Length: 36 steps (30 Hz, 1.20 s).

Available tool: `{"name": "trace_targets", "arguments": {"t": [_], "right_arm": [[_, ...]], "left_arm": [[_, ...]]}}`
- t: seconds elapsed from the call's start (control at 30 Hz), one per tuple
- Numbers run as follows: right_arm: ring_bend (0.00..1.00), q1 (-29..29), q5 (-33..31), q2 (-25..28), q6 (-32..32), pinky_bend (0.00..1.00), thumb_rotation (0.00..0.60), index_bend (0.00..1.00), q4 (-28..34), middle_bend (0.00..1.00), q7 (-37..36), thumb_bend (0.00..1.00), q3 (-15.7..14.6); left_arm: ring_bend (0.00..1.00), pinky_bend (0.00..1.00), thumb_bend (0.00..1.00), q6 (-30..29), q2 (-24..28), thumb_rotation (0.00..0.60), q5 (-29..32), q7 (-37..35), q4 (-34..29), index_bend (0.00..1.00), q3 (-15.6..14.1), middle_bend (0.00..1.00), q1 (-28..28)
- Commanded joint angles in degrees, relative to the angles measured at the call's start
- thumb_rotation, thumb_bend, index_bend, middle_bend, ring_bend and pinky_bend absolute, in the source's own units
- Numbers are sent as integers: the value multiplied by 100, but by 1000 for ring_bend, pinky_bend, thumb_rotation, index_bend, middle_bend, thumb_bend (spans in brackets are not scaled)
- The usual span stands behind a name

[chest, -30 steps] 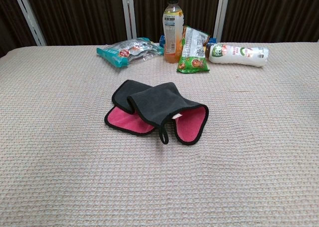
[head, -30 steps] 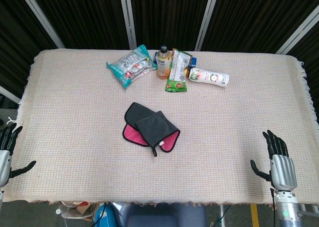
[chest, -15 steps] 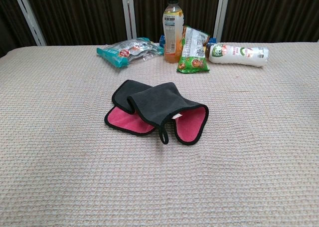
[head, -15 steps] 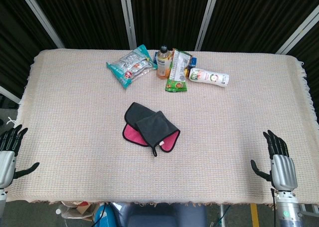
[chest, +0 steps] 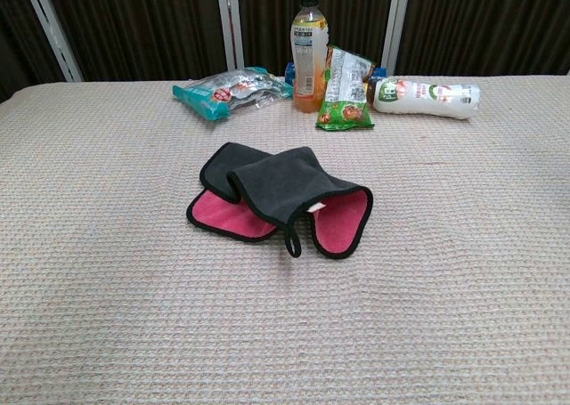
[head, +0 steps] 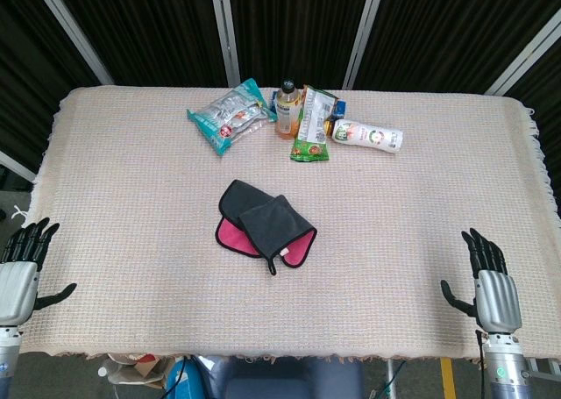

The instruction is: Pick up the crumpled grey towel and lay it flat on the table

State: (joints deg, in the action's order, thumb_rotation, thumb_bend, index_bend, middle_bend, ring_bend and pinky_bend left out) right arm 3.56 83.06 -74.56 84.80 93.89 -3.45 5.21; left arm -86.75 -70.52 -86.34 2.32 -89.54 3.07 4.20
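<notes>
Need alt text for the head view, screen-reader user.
A crumpled grey towel with a pink underside lies mid-table, untouched, on a beige woven cloth. Both robot hands sit open at the near edge, left hand and right hand. At the far edge: a teal snack bag, an orange drink bottle, a green packet and a white bottle lying down.

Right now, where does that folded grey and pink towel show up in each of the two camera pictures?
Head view: the grey towel lies near the middle of the table, slightly left of centre, both hands far from it.
Chest view: the grey towel sits centre frame, pink inside showing, black loop pointing toward the camera.
Shared landmark: the upright orange drink bottle stands behind the towel in both.
</notes>
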Motion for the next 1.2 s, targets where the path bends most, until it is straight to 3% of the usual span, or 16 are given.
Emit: {"name": "trace_targets", "arguments": {"t": [0.03, 0.3, 0.57, 0.93, 1.2], "right_arm": [[0, 13, -58, -5, -29, 0, 600, 0, -10, 0, -27, 331, 35], [0, 69, -186, -5, -115, 0, 600, 0, -12, 0, -111, 331, 129], [0, 166, -419, -112, -297, 0, 600, 0, -181, 0, -58, 331, 229], [0, 213, -653, -139, -435, 0, 600, 0, -344, 0, -131, 331, 324], [0, 188, -703, -103, -398, 0, 600, 0, -379, 0, -232, 331, 368]], "left_arm": [[0, 0, 35, 94, -48, 600, 48, 44, 37, 48, 50, 1, 80], [0, 0, 56, 677, -376, 600, 307, 462, 20, 111, 483, 17, 703], [0, 0, 130, 1835, -917, 600, 715, 1276, 311, 234, 986, 39, 1824], [0, 0, 157, 2830, -2383, 600, 958, 2064, 2132, 212, 1255, 63, 3200], [0, 0, 117, 2995, -3474, 600, 965, 1926, 3739, 135, 1380, 63, 3944]]}}
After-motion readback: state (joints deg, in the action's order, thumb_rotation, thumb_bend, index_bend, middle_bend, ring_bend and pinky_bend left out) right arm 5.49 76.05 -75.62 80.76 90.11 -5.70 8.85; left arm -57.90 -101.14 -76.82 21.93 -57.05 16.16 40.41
